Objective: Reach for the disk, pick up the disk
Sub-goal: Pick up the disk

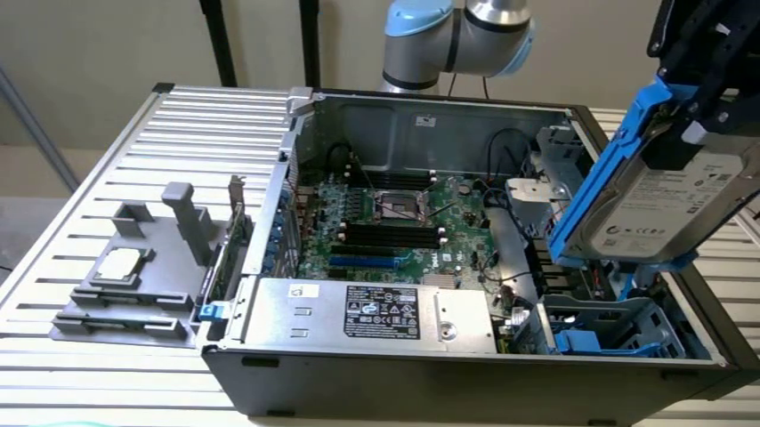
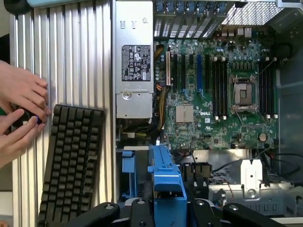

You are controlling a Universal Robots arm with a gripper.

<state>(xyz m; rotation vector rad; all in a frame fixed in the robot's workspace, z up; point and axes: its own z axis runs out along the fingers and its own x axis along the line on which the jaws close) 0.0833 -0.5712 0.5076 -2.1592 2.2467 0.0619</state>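
The disk, a silver-grey hard drive with a white label and bright blue rails, hangs tilted in the air above the drive bay at the exterior view's right. My gripper comes down from above and is shut on the drive's upper end. In the wrist view the disk's blue rail runs up between my black fingers, with my gripper closed around it.
Below stands the open computer case with its motherboard, power supply and blue caddies in the bay. A grey fixture carries a CPU chip. A keyboard and a person's hands are on the slatted table.
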